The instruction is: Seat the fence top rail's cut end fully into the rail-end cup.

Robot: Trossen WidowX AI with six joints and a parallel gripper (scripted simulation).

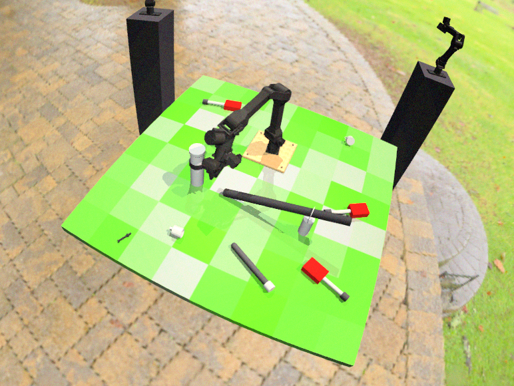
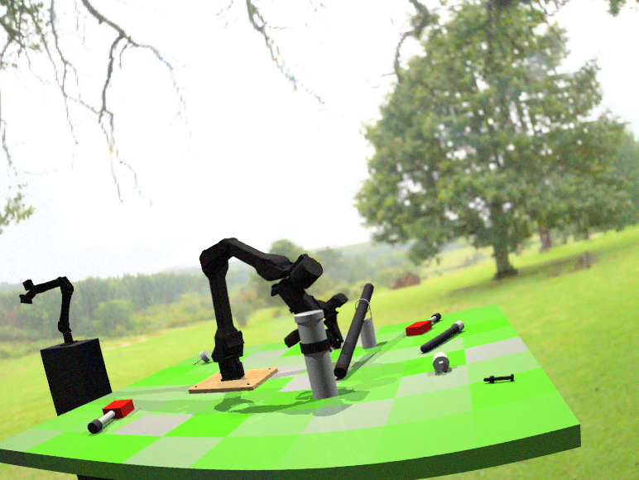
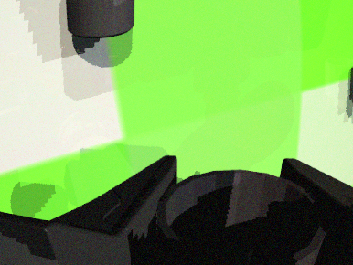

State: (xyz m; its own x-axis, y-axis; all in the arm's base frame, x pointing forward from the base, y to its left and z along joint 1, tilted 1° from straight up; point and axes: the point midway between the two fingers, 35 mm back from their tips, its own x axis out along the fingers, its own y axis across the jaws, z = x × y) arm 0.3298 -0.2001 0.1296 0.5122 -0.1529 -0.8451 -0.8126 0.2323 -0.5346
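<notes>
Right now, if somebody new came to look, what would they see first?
Probably the big black robot arm, bending over the bright green checkered table, its hand shut on a dark cup beside the fat gray post. Next, the long dark rail, slanting through a thin loop on the small post. The three bright red blocks, spread around the table, pop out too.

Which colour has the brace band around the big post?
Black; it shows best in the exterior view.

Dark rail [image 2: 354,330] tilted through the small post's loop [image 2: 362,304].
</notes>
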